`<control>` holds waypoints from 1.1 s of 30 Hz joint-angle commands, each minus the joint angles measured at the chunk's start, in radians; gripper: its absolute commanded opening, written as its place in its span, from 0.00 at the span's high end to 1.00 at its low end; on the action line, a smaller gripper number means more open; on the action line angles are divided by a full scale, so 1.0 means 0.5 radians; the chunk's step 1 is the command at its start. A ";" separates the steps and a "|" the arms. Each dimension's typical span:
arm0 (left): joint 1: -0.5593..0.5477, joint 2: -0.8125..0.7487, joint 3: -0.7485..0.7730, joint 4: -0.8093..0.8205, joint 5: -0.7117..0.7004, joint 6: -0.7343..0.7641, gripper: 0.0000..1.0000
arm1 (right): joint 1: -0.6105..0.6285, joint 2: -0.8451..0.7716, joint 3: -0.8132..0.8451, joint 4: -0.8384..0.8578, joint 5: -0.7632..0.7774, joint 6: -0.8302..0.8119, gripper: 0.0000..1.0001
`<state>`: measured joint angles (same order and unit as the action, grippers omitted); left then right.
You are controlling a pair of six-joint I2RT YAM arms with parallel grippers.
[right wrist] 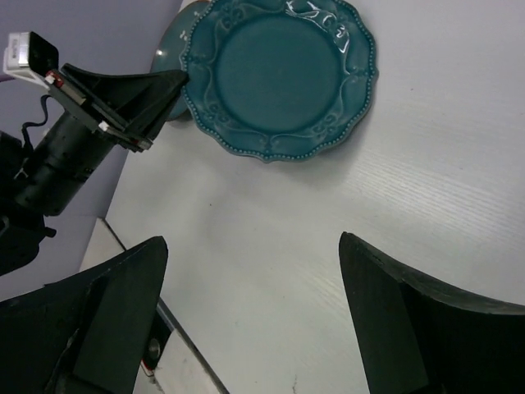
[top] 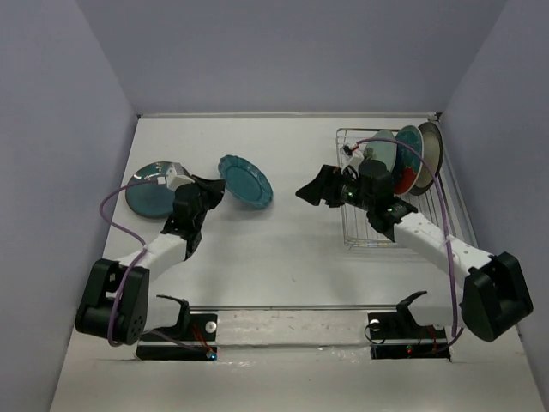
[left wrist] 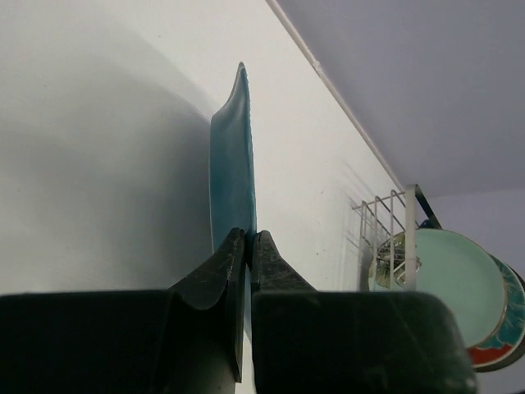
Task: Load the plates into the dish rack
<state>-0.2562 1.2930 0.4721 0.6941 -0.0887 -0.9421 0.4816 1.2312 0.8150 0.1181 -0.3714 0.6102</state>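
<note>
The left fingers [left wrist: 246, 246] are pinched tight on the near rim of the scalloped teal plate [left wrist: 234, 164], one finger on each face. The left wrist view shows the plate edge-on. A rim pinch suits the job, in my judgement: the plate has to go into the rack standing on edge, and a grip at the rim leaves the rest of the disc free to slide between the prongs. I cannot tell whether the plate has left the counter [top: 283, 257] or rests on its far edge. From above, the plate reaches toward 3 o'clock from those fingers, and a plain dark teal plate [top: 147, 193] lies flat at their 9 o'clock, not yet loaded.

The right fingers [top: 310, 187] are spread wide and hold nothing. They hang over bare counter and point toward 9 o'clock, facing the gripped plate, probably to receive it or clear the way.

The rack [top: 364, 227] sits at 3 o'clock on the counter. In its far end stand a mint plate [left wrist: 451, 279], a red-and-teal plate [left wrist: 502, 336] and a grey plate [top: 431, 146].

No brand, label or writing can be read anywhere.
</note>
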 commanded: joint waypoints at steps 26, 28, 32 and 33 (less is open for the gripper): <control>0.000 0.028 -0.453 0.453 0.242 -0.003 0.94 | 0.463 1.397 0.747 -0.159 0.850 -0.076 0.22; 0.000 0.107 -0.444 0.465 0.257 0.003 0.93 | 0.463 1.440 0.757 -0.163 0.817 -0.076 0.24; 0.006 0.206 -0.432 0.517 0.272 0.013 0.66 | 0.463 1.477 0.760 -0.138 0.758 -0.061 0.36; 0.006 0.227 -0.426 0.526 0.276 0.019 0.58 | 0.463 1.480 0.754 -0.132 0.758 -0.058 0.40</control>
<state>-0.2543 1.3861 0.2333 0.8387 0.0330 -0.9550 0.7059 1.9446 1.1660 0.0593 0.0006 0.5919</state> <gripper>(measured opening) 0.318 0.652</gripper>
